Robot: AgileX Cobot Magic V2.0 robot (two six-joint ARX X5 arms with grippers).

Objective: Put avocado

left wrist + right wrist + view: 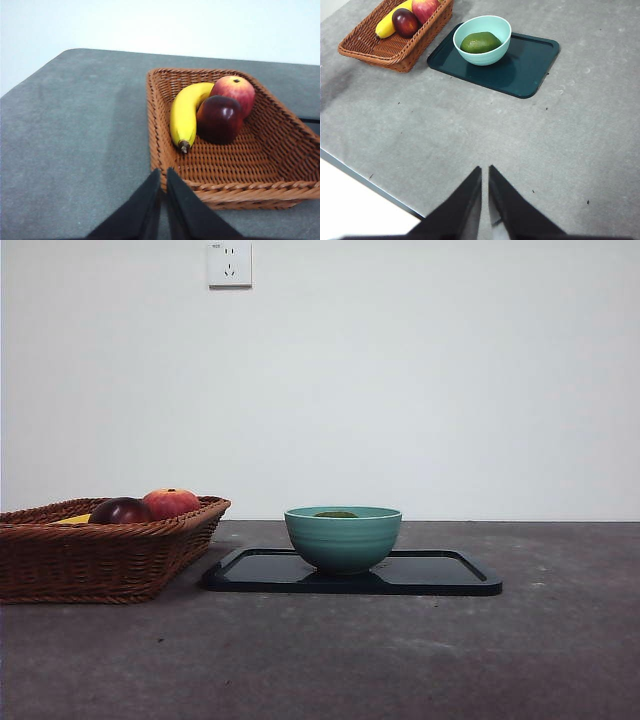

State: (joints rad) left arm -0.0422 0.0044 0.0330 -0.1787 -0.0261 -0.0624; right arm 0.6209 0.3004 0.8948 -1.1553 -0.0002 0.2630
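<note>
L gripper: jaws pinched together w/ only a thin slit, nothing between them, hanging just outside the near rim of the wicker basket, which holds a banana, a dark maroon fruit and a red-orange fruit all touching. R gripper: jaws likewise closed on nothing, over bare grey table, well apart from the rest. Avocado lies inside the teal bowl, bowl on the dark tray beside the basket; front view shows only its top above the rim.
</note>
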